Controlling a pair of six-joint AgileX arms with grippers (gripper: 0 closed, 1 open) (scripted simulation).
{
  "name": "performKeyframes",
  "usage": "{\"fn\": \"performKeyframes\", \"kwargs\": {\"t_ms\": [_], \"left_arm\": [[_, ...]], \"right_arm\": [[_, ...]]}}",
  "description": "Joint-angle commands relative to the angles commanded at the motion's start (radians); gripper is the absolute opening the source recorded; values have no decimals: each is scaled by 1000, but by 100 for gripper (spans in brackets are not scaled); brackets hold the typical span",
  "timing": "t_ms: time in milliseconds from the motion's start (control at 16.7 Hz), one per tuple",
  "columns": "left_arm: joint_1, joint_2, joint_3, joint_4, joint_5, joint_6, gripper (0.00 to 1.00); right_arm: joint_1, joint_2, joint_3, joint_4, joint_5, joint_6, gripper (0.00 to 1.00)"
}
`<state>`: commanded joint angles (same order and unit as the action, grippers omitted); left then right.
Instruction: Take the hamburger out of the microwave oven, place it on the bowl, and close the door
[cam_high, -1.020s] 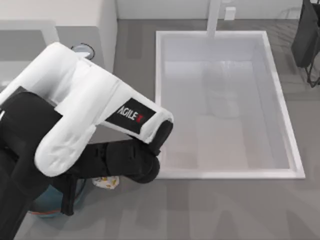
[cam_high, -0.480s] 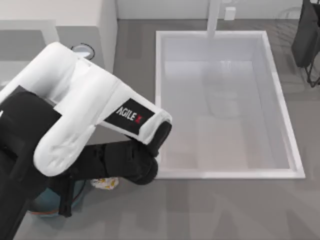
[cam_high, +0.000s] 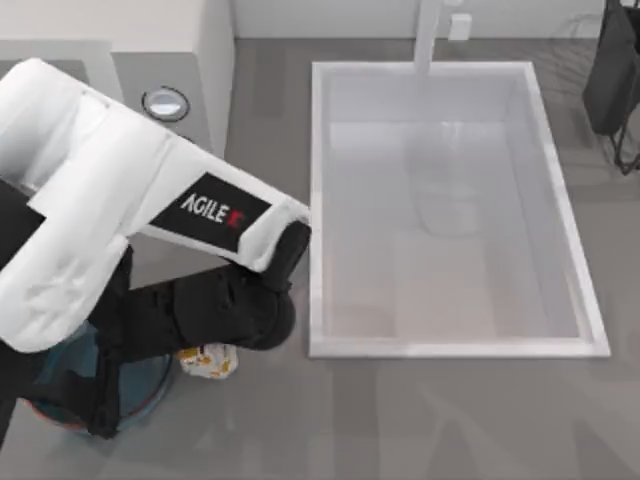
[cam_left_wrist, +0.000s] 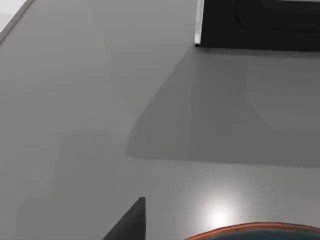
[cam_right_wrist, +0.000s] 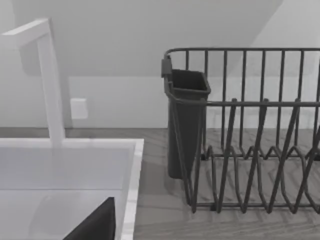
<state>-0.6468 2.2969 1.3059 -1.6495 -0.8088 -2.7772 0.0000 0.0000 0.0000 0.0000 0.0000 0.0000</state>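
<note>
The microwave oven (cam_high: 190, 60) stands at the back left, one round knob (cam_high: 165, 102) showing on its grey panel. Its door is hidden under my left arm. The paper-wrapped hamburger (cam_high: 208, 360) lies on the counter just right of the blue bowl (cam_high: 55, 405), half under my left wrist. My left gripper (cam_high: 108, 402) reaches over the bowl. In the left wrist view the bowl's reddish rim (cam_left_wrist: 260, 230) sits close below, with a dark white-edged microwave panel (cam_left_wrist: 260, 22) farther off. My right gripper (cam_right_wrist: 95, 225) is parked beside the sink.
A big white sink (cam_high: 320, 200) with a faucet (cam_high: 428, 30) takes up the middle and right of the counter. A dark wire dish rack (cam_high: 615, 70) stands at the back right, with a cup holder (cam_right_wrist: 186, 125). Bare grey counter runs along the front.
My left arm has swung left and back toward the microwave, uncovering the knob. Its gripper end moved left over the bowl. The hamburger has stayed almost where it was.
</note>
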Motion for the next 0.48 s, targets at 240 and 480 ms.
{"fn": "performKeyframes", "kwargs": {"t_ms": [240,480], "left_arm": [[88,-296,-194,165,118,308,100],[200,-691,-436,403,266,774,100]], "right_arm": [[0,0,0,0,0,0,100],[0,0,0,0,0,0,100]]}}
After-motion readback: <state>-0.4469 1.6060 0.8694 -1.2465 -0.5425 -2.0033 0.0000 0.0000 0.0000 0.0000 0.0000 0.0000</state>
